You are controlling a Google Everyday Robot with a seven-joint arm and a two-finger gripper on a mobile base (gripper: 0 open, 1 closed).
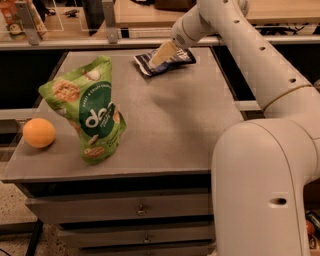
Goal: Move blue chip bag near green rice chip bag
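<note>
One raised camera is looking down across the nearby table (175,125) toward the gripper (156,61) hovering at its far side.

The rice bag (92,117) stands right of the orange (38,132). Far behind, the gripper (155,61) hovers above the small bag (182,56).

Office break area: drawer cabinet (100,207), wooden counter (145,12); tool (159,59) at cabinet's back.
</note>
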